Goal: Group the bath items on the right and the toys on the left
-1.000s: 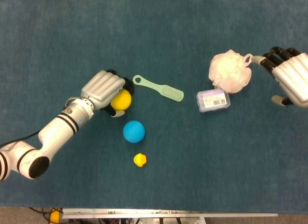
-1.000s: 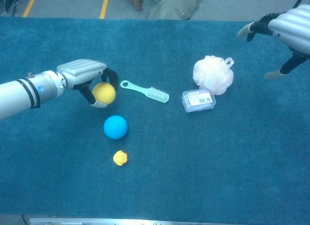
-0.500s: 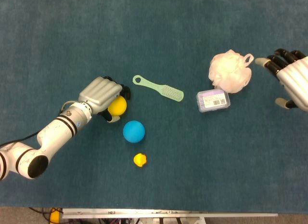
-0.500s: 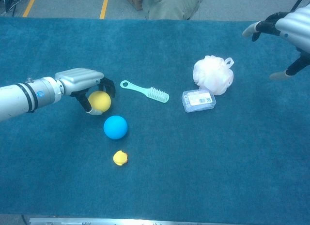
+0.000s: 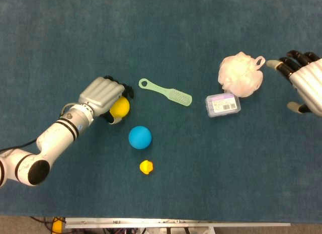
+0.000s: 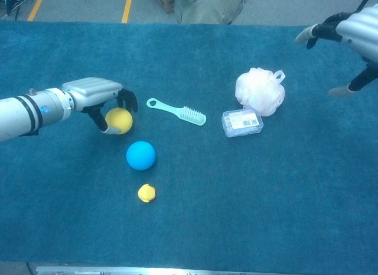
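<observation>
Left hand (image 5: 103,96) arched over the yellow ball (image 5: 119,106), fingers curled down its far side, thumb at the near side; ball appears to sit on the blue cloth of the table (image 5: 201,183), so whether it is truly grasped or only cupped cannot be told. This sits left of the table's middle. Blue ball (image 5: 140,137) lies just nearer the front edge, apart from the yellow one. Small yellow duck (image 5: 146,167) nearer the front again. Green brush (image 5: 166,92) lies flat beside the yellow ball, toward the right edge. Boxed soap (image 5: 223,104) lies right of the brush tip, touching or nearly touching the white bath pouf (image 5: 240,74). Right hand (image 5: 303,80) at the right edge, fingers spread, holding nothing, just clear of the pouf.
</observation>
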